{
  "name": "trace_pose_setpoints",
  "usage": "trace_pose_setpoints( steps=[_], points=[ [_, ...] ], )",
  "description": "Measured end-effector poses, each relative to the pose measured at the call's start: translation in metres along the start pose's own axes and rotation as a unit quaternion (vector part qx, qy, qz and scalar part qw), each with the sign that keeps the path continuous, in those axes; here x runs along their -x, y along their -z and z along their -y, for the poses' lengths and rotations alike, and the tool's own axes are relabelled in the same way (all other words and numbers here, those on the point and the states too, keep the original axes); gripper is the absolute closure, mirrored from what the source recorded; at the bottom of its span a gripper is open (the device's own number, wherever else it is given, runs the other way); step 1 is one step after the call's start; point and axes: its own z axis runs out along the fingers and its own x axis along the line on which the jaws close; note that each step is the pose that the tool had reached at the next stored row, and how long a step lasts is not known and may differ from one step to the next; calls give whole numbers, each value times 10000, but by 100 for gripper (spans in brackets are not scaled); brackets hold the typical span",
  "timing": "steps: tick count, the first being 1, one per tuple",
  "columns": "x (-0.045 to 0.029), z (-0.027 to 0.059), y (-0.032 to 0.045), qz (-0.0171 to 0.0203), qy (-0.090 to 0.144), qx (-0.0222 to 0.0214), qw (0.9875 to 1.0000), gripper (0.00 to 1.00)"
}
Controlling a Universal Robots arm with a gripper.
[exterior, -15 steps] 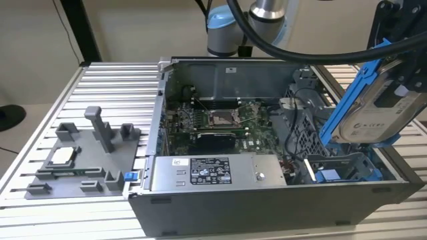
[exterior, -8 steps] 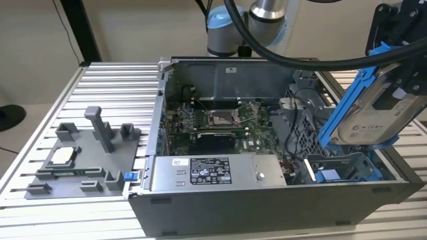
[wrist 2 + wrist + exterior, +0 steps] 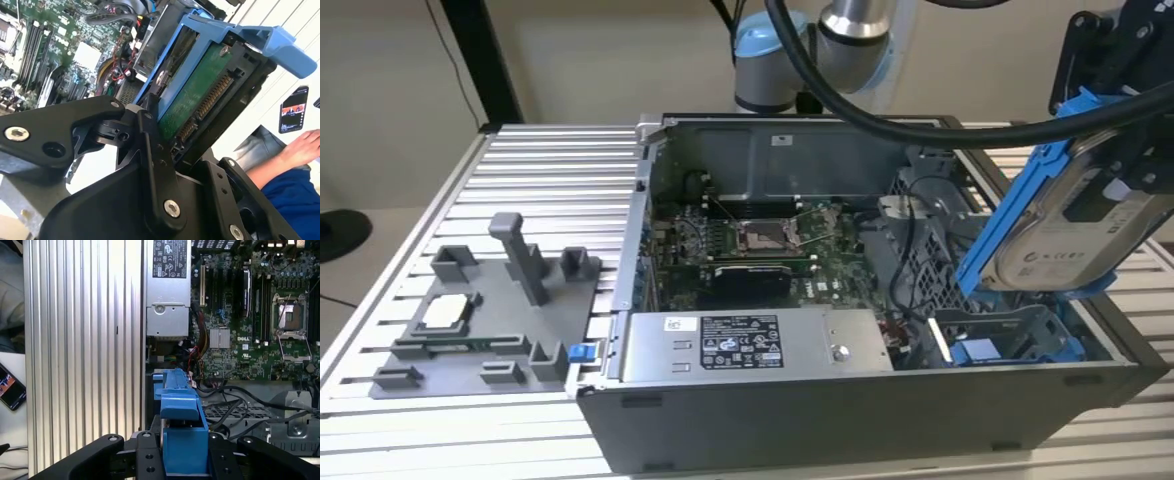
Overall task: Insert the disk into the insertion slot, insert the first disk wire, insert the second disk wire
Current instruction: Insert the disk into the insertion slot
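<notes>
Fingers (image 3: 150, 135) closed tight on the disk (image 3: 1057, 228), one on each flat face. Connector edge and green board face the second wrist view. Disk is in the air, tilted, top edge leaning to the exterior view's right, not in the bay.

Insertion slot (image 3: 1003, 342) sits at about 6 o'clock from the disk in the exterior view, in the near corner of the computer case (image 3: 854, 425) on that view's right. Mouth open, blue rail visible inside. Disk's lower edge is just above the slot's rim; can't tell if the blue frame (image 3: 1021, 200) touches the case wall.

Tight spots:
- Perforated cage (image 3: 923, 262) at 9 o'clock of the disk's lower corner, near it.
- Black cables (image 3: 240, 395) draped over the metalwork beside the frame.

Power supply (image 3: 750, 345) at 9 o'clock of the slot, apart from it. Ribbed desk (image 3: 547, 165) at 9 o'clock of the case carries a grey fixture (image 3: 480, 325), well apart.
</notes>
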Motion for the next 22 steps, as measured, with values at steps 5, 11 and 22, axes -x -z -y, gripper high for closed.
trace_pose_setpoints(
  steps=[5,11,22],
  points=[
    [0,4,-85,-2,0,0,10000,100],
    [2,86,-192,0,-4,0,10000,100],
    [7,167,-367,1,-50,2,10000,100]
  ],
)
